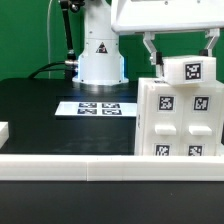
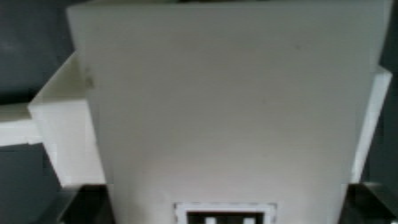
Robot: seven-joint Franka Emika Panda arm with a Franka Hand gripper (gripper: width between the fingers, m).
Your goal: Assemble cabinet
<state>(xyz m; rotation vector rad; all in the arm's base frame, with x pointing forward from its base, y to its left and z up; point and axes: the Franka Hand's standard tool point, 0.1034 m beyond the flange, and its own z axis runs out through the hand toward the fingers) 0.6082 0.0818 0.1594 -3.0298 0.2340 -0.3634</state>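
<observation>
Markers on the flat marker board [image 1: 98,107] lie mid-counter, well apart to the exterior view's left of the cabinet [image 1: 177,122], which stands upright at that view's right on the black counter [image 1: 40,115], against the white rail [image 1: 60,167] along the near edge, probably so the rail braces it. Above it the fingers [image 1: 181,62] hang spread, one on either side of the small tagged block [image 1: 188,69] on the cabinet's top, which sits between them; they already press on it.
</observation>
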